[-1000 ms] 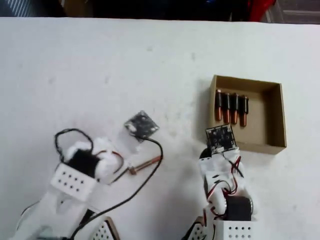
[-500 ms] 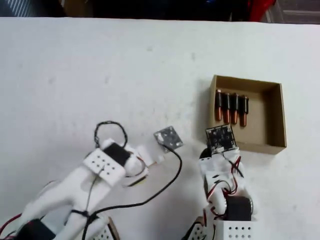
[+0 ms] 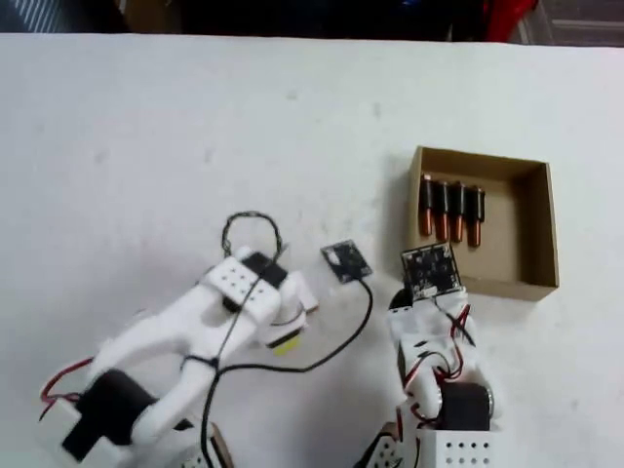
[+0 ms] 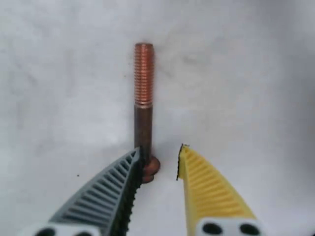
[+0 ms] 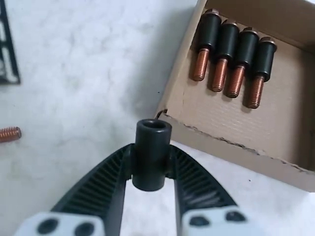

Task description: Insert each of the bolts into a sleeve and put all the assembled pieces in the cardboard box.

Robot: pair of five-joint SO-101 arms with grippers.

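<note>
My left hand [image 4: 157, 153] is partly open, its grey and yellow fingers set either side of the head of the copper bolt [image 4: 143, 93]. The grey one touches the shank and the yellow one stands clear, so I judge that I straddle the bolt rather than grip it. The bolt lies flat on the white table [image 4: 246, 73] with its threaded end pointing away from me, which leaves the head free to be pinched. In the high view this arm lies in the lower left and reaches towards lower centre.

My right hand [image 5: 150, 156] is closed on a black sleeve [image 5: 149, 172], whose open bore points out past my fingertips. I take it for a ready socket for the bolt's thread. This hand sits in the lower right of the high view, just beside the near left corner of the cardboard box [image 5: 221, 142], so a finished piece has little way to go. Inside the box, four assembled pieces [image 5: 228, 42] lie side by side, threaded ends towards the arms.
</note>
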